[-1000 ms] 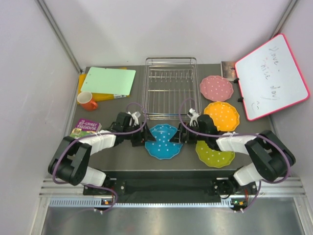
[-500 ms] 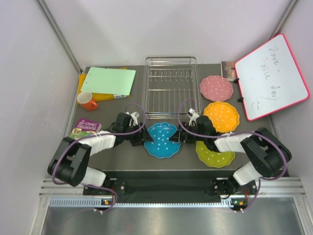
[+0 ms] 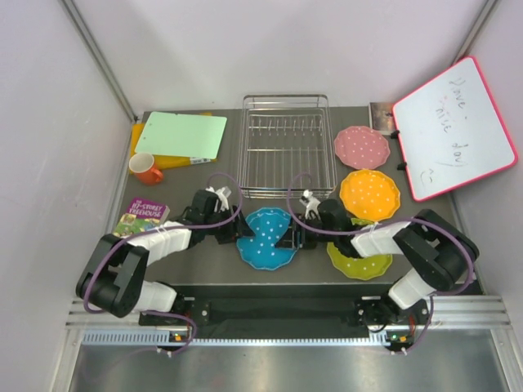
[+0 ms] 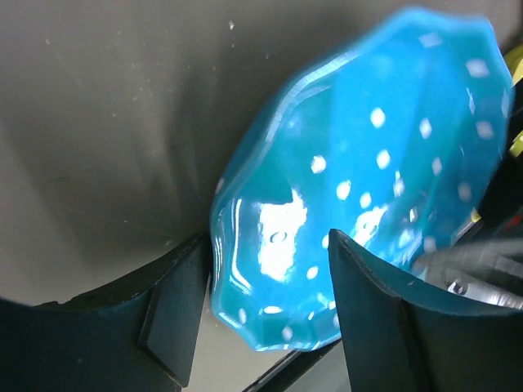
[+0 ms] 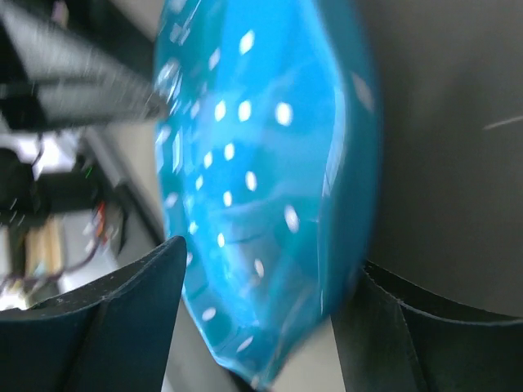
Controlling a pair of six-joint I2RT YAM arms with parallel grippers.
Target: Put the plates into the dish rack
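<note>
The blue plate [image 3: 265,235] stands tilted on the table just in front of the dish rack [image 3: 286,145], held between both arms. My left gripper [image 3: 239,234] [image 4: 268,245] is part shut around its left rim, one finger under the edge and one on the dotted face [image 4: 368,147]. On the opposite rim, my right gripper [image 3: 294,234] [image 5: 272,253] is still closing, with a finger on either side of the plate [image 5: 261,122]. Flat on the table at the right lie the pink plate [image 3: 361,147], the orange plate [image 3: 369,194] and the yellow-green plate [image 3: 359,260]. The rack holds nothing.
A green cutting board [image 3: 181,135] lies back left with an orange cup [image 3: 145,168] in front of it. A book [image 3: 143,214] lies by the left arm. A pink-framed whiteboard [image 3: 453,126] leans at the right.
Both grippers have closed in on the blue plate, and it has shifted slightly left and tipped up. The right arm has moved left with it.
</note>
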